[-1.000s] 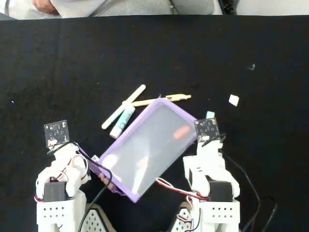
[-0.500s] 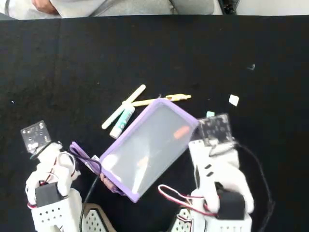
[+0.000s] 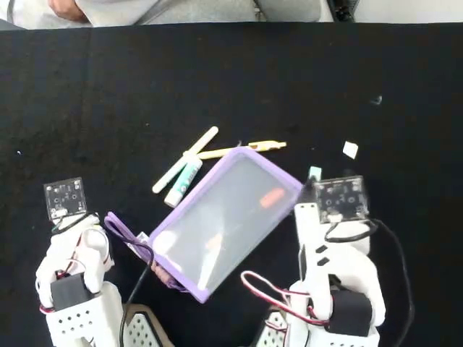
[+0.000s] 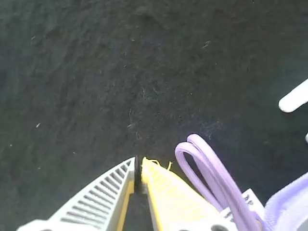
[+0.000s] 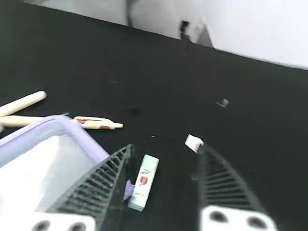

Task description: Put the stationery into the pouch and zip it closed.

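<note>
A purple pouch [image 3: 224,224] with a clear face lies at an angle in the middle of the black table, its loop strap [image 4: 207,168] pointing toward the left arm [image 3: 72,260]. Beyond its far edge lie a cream-white pen, a teal-and-white glue stick and a yellow pen [image 3: 246,150]. A mint eraser [image 5: 143,183] lies just ahead of my right gripper [image 5: 165,149], which stands open with nothing in it, and a small white eraser [image 5: 194,142] sits a little farther out. My left gripper [image 4: 137,163] is shut on nothing, just beside the strap.
The right arm [image 3: 336,253] stands by the pouch's right corner. The black cloth [image 3: 362,79] stretches far beyond the pens. A person's sleeve [image 3: 123,11] shows past the table's far edge.
The right arm has risen and moved forward, staying by the pouch's corner. The left arm swung left, then back a little, uncovering the purple strap. The pouch and pens lie as before.
</note>
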Available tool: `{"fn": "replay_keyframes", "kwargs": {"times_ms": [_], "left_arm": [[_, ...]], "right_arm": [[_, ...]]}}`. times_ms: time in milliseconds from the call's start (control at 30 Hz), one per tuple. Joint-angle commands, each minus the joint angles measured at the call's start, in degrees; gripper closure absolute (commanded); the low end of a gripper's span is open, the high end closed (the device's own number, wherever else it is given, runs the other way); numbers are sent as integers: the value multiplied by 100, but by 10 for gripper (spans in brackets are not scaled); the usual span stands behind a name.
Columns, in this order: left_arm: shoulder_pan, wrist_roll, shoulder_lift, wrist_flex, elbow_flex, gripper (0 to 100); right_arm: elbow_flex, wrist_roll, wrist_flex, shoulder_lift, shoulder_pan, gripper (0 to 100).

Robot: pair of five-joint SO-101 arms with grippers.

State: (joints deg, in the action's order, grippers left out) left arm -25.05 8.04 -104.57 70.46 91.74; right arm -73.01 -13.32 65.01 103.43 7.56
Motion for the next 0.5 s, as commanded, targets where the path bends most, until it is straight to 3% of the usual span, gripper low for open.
{"fn": "replay_keyframes", "kwargs": {"times_ms": [0, 267, 467], "left_arm": [[-312, 123, 9, -88, -409, 970], [-620, -255, 9, -396, -725, 970], [-637, -352, 9, -360, -1068, 970]], "right_arm": [[180, 132, -176, -145, 352, 734], [1991, 132, 149, -3521, 290, 743], [4119, -633, 1899, -5341, -905, 743]]}}
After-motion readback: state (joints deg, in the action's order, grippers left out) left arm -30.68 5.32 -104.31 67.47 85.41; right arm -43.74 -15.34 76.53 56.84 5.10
